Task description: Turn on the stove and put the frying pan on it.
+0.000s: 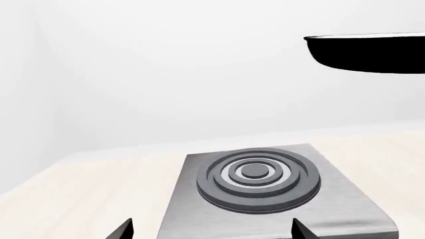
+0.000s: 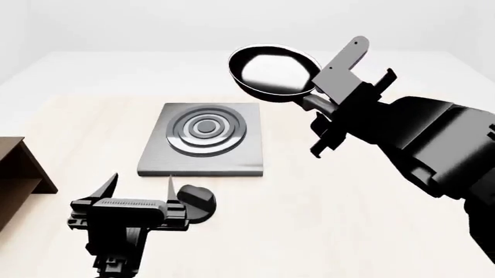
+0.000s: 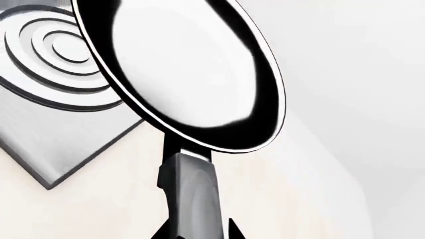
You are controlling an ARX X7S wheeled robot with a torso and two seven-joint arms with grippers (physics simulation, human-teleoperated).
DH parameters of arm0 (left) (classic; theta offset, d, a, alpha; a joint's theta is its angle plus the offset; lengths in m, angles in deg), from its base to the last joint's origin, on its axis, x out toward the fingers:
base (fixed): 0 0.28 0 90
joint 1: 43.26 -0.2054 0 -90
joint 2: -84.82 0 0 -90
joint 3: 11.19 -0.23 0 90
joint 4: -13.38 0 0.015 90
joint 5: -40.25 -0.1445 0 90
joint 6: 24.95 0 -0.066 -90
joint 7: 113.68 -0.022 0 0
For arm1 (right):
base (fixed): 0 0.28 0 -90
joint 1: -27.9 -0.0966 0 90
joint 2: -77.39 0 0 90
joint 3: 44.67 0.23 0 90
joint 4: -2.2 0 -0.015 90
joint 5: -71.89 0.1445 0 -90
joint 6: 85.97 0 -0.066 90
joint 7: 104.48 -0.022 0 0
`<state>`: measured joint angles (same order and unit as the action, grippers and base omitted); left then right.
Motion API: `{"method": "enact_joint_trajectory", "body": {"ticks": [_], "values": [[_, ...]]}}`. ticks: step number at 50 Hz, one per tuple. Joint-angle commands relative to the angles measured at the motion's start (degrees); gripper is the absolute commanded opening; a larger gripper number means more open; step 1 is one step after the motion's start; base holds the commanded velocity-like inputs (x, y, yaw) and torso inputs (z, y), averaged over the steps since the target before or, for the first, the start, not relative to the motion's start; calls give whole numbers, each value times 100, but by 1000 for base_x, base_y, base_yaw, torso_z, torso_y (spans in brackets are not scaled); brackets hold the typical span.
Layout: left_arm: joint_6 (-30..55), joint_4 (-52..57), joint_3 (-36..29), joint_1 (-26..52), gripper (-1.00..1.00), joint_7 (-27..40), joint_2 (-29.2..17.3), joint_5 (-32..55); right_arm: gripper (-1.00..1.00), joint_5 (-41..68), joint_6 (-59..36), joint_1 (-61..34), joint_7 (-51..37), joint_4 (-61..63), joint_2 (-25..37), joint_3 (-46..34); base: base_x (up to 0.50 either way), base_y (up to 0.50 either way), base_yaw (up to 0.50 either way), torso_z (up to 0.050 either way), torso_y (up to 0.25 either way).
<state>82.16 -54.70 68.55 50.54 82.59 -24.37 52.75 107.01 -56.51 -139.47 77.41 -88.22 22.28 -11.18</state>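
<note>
Jaws of the right gripper clench the frying pan handle above the stove; left gripper gapes beside the knob.

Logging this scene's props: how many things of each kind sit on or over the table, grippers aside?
Stove plate: 1
Stove knob: 1
Frying pan: 1
Brown wooden shelf: 1
Total: 4
</note>
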Motion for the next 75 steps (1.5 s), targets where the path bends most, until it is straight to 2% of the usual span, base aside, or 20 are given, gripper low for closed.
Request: {"method": "enact_joint_trajectory", "body": {"ticks": [1,2,18,49,75], "values": [[-667,-139,-35,-145,100,-143,-57,-91,-100,-721,308,-320,-35,-476,-499,27,0,0,0,0,0],[-913,-171,-46,-216,100,-189,-68,-131,-100,-739,342,-350,-68,-590,-602,54,0,0,0,0,0],[-928,-126,-6,-243,100,-462,-153,300,-100,-943,690,-583,-38,-1686,-1577,-85,0,0,0,0,2],[-1055,-98,12,-305,100,-518,-223,443,-100,-1232,1436,-617,-182,-2978,-2724,-247,0,0,0,0,2],[-1172,-157,-10,-359,100,-496,-232,459,-100,-1287,1660,-532,-522,-3548,-3220,-259,0,0,0,0,-246]]}}
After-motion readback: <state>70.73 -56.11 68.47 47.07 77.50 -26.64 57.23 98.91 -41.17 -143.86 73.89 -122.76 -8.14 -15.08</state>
